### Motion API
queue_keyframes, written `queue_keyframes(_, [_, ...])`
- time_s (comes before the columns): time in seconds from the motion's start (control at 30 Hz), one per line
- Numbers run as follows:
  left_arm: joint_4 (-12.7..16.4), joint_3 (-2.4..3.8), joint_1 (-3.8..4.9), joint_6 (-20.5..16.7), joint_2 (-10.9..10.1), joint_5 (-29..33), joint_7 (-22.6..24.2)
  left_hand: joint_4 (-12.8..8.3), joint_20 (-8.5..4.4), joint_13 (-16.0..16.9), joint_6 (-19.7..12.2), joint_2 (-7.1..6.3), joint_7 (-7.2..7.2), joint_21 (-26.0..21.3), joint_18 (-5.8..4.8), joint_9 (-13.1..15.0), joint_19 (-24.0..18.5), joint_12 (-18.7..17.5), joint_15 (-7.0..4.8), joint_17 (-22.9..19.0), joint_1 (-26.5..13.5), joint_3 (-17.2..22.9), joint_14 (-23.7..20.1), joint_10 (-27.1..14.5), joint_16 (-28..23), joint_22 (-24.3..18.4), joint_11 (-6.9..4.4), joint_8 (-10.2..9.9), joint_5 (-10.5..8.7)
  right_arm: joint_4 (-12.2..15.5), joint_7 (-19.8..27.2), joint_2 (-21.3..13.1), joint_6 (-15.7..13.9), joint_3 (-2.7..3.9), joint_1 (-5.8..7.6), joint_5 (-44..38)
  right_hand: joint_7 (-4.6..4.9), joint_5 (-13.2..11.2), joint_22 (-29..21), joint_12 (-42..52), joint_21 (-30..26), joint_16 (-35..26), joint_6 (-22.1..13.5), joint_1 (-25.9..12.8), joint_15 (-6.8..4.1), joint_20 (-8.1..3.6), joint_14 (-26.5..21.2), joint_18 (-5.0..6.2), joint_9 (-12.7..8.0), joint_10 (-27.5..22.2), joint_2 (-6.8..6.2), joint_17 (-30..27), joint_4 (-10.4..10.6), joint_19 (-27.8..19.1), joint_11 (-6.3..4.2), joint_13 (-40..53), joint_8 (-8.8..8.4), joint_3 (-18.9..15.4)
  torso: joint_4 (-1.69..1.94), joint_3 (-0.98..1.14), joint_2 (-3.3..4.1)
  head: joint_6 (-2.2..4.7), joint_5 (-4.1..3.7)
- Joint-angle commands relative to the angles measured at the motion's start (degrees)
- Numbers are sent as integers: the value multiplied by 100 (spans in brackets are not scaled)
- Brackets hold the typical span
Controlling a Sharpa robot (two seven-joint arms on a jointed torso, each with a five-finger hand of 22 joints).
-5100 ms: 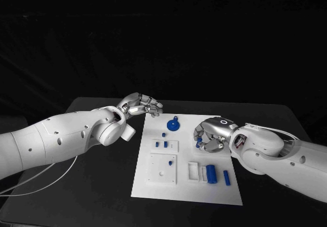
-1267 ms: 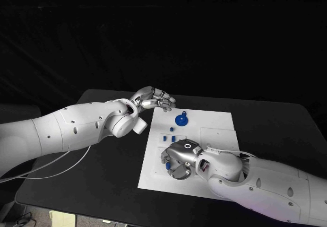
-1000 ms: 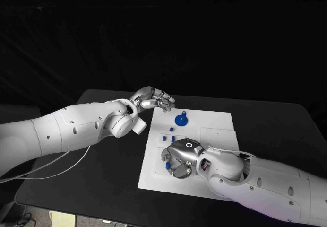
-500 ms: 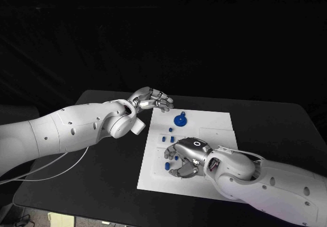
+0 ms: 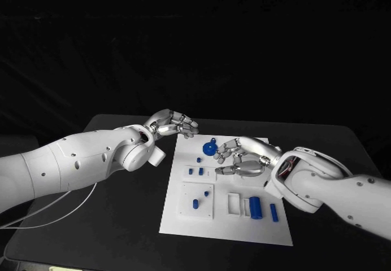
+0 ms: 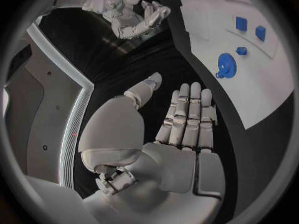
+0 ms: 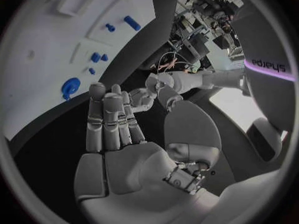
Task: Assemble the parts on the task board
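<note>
The white rectangular task board (image 5: 224,226) lies in the lower middle of the head view, on the black table (image 5: 122,226); the left hand (image 5: 169,123) hangs above the table just beside the board's upper left corner, in the upper middle of the frame; its silver fingers are apart and gently curved, and they hold nothing. In the left wrist view the same hand (image 6: 181,129) shows flat, fingers side by side and straight, with the thumb set off.

The right hand (image 5: 243,157) is over the upper right part of the board, near the centre of the frame; its fingers are spread and nothing is between them; the right wrist view shows this hand (image 7: 112,129) with straight fingers and a bare palm.

A round blue part with a small ring on top (image 5: 208,148) lies on the board near its upper edge, just left of the right hand; small blue pegs (image 5: 195,170) stand in a raised white block below it; a blue cylinder (image 5: 256,208) and a thinner blue bar (image 5: 274,212) lie at the lower right of the board.
</note>
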Motion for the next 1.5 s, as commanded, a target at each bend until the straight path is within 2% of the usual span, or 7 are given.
queue_keyframes(0.03, [-11,2,1,96,7,48,83,31,35,-6,-29,-14,-3,-38,91,-8,5,4,-6,6,-27,7,40,-40,-28,9,-8,20,-28,-36,108,-179,521,-2,44,1281,-63,-162,94,124,27,69,72,26,-90,-42,16,259,33,197,128,27,-108,62,-67,150,59,-65,-14,3,7,60,-62])
queue_keyframes(0.23, [-32,-5,-1,152,3,49,47,34,35,-7,-30,-11,-2,-40,91,-9,6,4,-6,8,-29,7,40,-40,-30,10,-8,21,-27,-144,-155,-488,634,-5,77,1750,-218,-455,86,1584,-2,69,238,201,-244,-51,14,259,269,-65,202,117,-212,83,-220,1396,219,-276,1,21,-9,60,-143])
queue_keyframes(0.53, [-81,-11,-41,172,48,53,68,38,35,-9,-31,-7,-2,-42,91,-9,6,4,-5,12,-30,7,41,-40,-33,11,-8,21,-27,-160,-1649,-1014,2491,-35,228,1442,-433,-764,133,4945,125,339,405,-318,-487,-171,129,259,593,-292,432,489,27,322,-488,3964,243,-289,-13,9,-25,67,-311])
queue_keyframes(0.73, [-126,-13,-93,193,74,63,81,41,36,-10,-31,-4,-1,-43,90,-9,6,4,-5,14,-32,6,41,-41,-35,12,-7,21,-27,-66,-2124,-1158,2149,-155,228,1362,-447,-668,146,5338,334,561,407,-373,-509,-277,123,259,678,-224,584,756,93,409,-506,4219,204,-124,-33,9,-55,0,-474])
queue_keyframes(0.77, [-142,-17,-103,199,83,66,79,41,36,-10,-32,-4,-1,-44,90,-9,6,4,-5,14,-33,6,41,-41,-35,13,-7,21,-27,-54,-2195,-1169,2175,-173,228,1362,-447,-1078,134,5401,374,592,403,-291,-509,-300,124,259,700,-199,505,803,166,430,-502,4255,192,123,-34,11,-63,-1,-489])
queue_keyframes(1.07, [-337,-84,-231,257,203,100,137,49,38,-15,-41,-5,4,-52,88,-12,3,1,-2,21,-47,-4,37,-46,-45,15,-4,19,-33,102,-2982,-1100,2120,-585,220,1812,-431,-1247,138,5547,567,689,400,-613,-489,-328,152,259,795,-185,445,969,592,471,-488,4349,131,506,-57,9,-157,-35,-567])
queue_keyframes(1.5, [-717,-89,-479,370,397,148,250,100,45,-70,-126,-64,25,-164,101,-29,-32,-1,7,132,-683,-670,11,-91,-144,49,8,12,-100,21,-3519,-857,2158,-636,73,1638,-444,-1862,128,5621,704,725,429,-1130,-501,-376,165,259,890,-189,187,1078,956,453,-502,4413,74,975,-73,-29,-455,-140,-705])
